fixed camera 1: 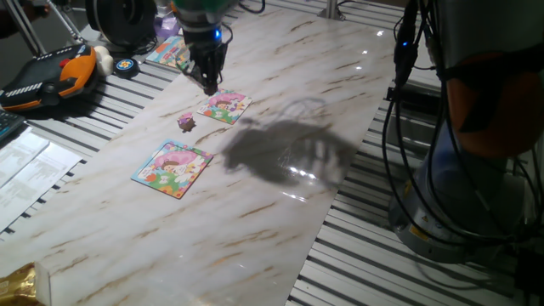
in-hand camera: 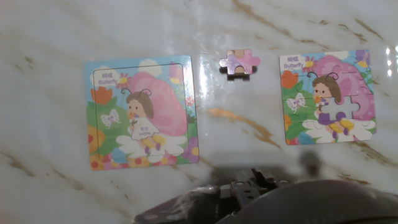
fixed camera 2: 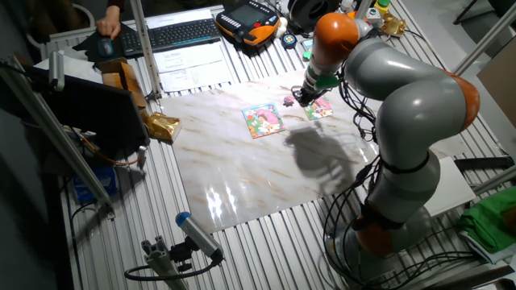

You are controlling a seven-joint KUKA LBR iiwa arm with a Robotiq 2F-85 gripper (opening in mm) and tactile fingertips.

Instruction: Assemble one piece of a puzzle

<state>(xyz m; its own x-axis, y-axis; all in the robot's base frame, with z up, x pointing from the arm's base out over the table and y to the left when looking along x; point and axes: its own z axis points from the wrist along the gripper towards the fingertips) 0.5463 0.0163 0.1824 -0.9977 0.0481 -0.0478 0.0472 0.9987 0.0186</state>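
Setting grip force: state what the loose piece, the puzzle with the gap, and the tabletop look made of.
Piece: likely printed card or thin wood, tan edge showing. Puzzle: same printed board, semi-gloss. Table: marble-look slab, polished, reflecting lamp glare.

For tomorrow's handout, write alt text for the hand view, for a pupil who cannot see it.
A small pink puzzle piece lies on a marble table between two butterfly-girl picture puzzles. The right puzzle has a piece-shaped gap; the blue-edged left puzzle looks complete.

Overhead glare on marble, soft blur
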